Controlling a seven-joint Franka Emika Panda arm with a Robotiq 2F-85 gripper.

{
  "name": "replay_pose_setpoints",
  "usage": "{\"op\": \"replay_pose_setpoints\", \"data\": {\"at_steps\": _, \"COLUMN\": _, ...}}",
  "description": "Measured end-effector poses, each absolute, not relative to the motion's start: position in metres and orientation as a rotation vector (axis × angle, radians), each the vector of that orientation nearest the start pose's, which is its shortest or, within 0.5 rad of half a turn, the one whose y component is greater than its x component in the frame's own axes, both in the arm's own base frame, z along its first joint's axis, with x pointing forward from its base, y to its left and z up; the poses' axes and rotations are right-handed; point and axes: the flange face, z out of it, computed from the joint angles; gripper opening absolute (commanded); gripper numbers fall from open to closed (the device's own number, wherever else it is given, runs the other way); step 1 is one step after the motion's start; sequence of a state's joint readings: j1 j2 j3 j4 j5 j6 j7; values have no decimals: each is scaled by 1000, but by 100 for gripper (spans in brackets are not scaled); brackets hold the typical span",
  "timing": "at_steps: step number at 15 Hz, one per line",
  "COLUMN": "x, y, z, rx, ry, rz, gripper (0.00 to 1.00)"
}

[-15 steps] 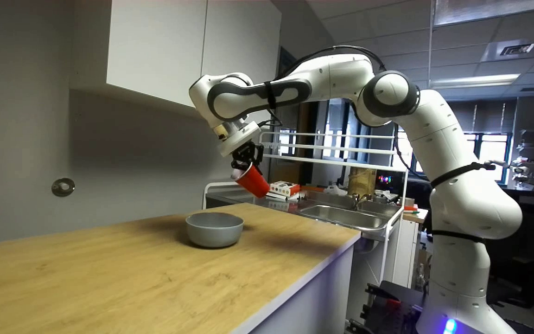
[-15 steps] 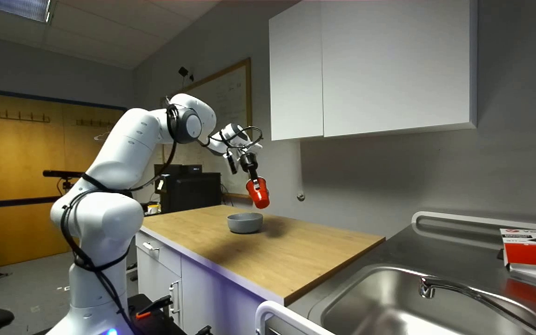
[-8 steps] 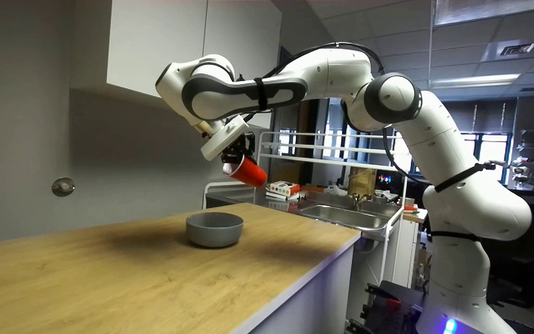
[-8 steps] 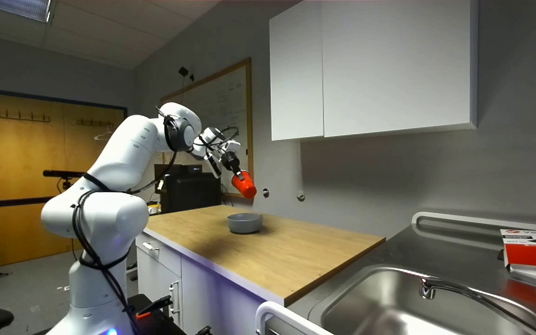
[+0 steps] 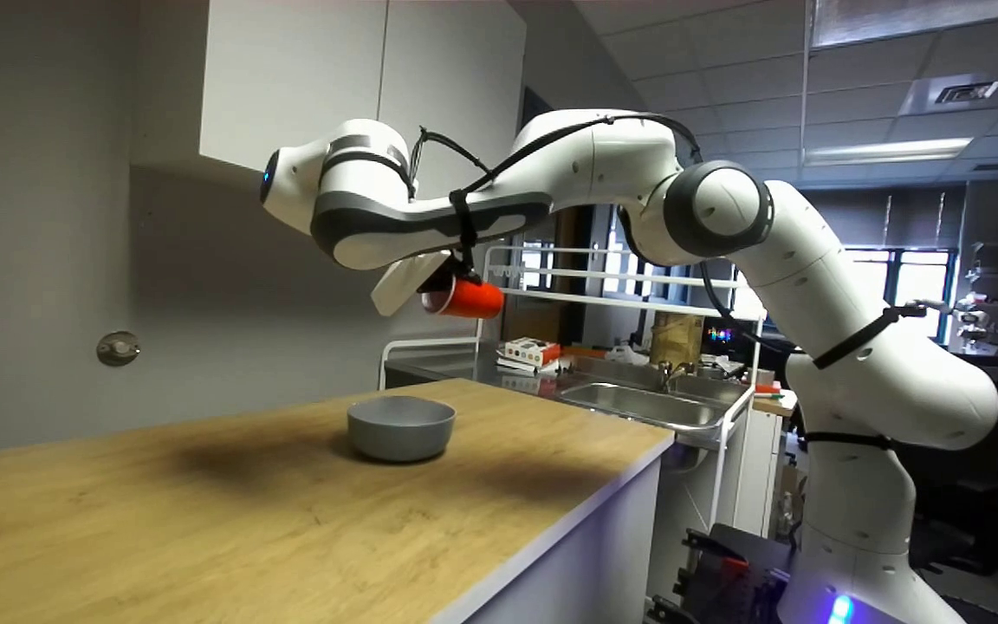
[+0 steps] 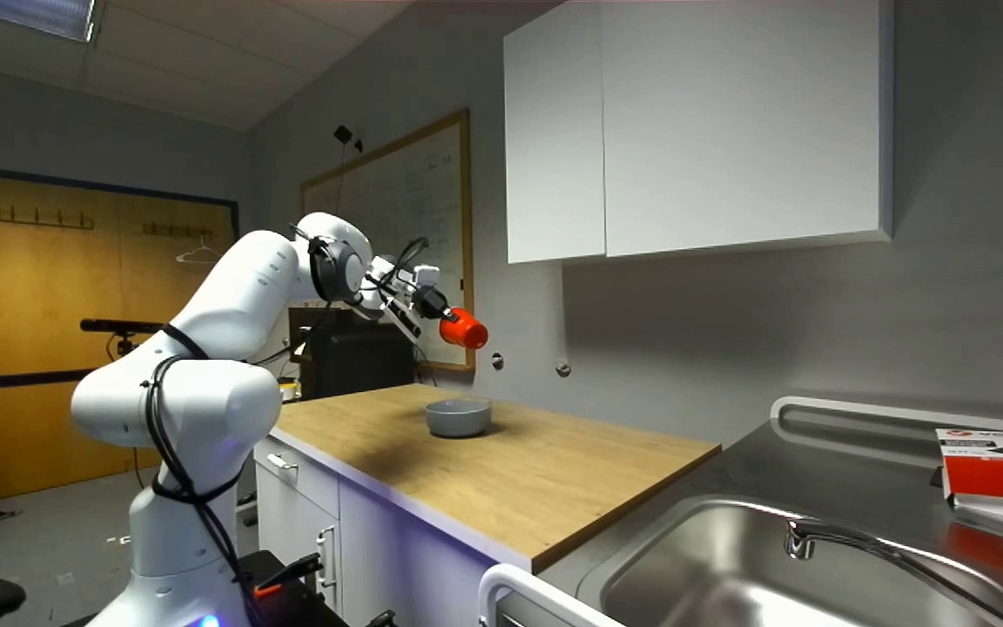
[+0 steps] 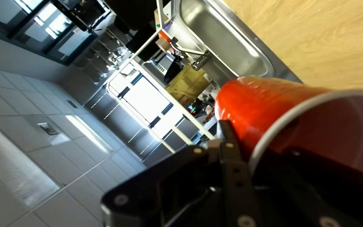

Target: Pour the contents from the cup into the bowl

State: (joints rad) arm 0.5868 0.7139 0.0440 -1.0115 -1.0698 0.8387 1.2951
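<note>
End effector (image 7: 254,145) pinches the cup (image 5: 476,299) (tipped nearly sideways) higher than the bowl (image 5: 401,440).

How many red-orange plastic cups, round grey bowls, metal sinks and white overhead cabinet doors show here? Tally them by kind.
red-orange plastic cup: 1
round grey bowl: 1
rectangular metal sink: 1
white overhead cabinet doors: 2
Total: 5

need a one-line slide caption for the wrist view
Wrist view: the gripper holds the red cup, its open mouth in sight, with the steel sink and wooden countertop beyond.
</note>
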Motion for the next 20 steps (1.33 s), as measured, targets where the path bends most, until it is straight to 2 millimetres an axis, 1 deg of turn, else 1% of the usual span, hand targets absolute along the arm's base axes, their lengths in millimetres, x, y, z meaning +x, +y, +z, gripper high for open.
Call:
{"op": "replay_pose_setpoints", "data": {"at_steps": 1, "x": 601, "y": 271, "z": 469, "rx": 1588, "ry": -921, "rz": 422, "gripper": 0}}
{"op": "replay_pose_setpoints", "data": {"at_steps": 3, "x": 604, "y": 273, "z": 460, "rx": 1524, "ry": -927, "rz": 435, "gripper": 0}}
{"op": "replay_pose_setpoints", "data": {"at_steps": 6, "x": 604, "y": 285, "z": 446, "rx": 1422, "ry": -929, "rz": 473, "gripper": 0}}
{"op": "replay_pose_setpoints", "data": {"at_steps": 9, "x": 603, "y": 294, "z": 439, "rx": 1329, "ry": -929, "rz": 522, "gripper": 0}}
{"op": "replay_pose_setpoints", "data": {"at_steps": 12, "x": 604, "y": 296, "z": 438, "rx": 1255, "ry": -930, "rz": 562, "gripper": 0}}
{"op": "replay_pose_setpoints", "data": {"at_steps": 20, "x": 611, "y": 294, "z": 445, "rx": 1111, "ry": -905, "rz": 639, "gripper": 0}}
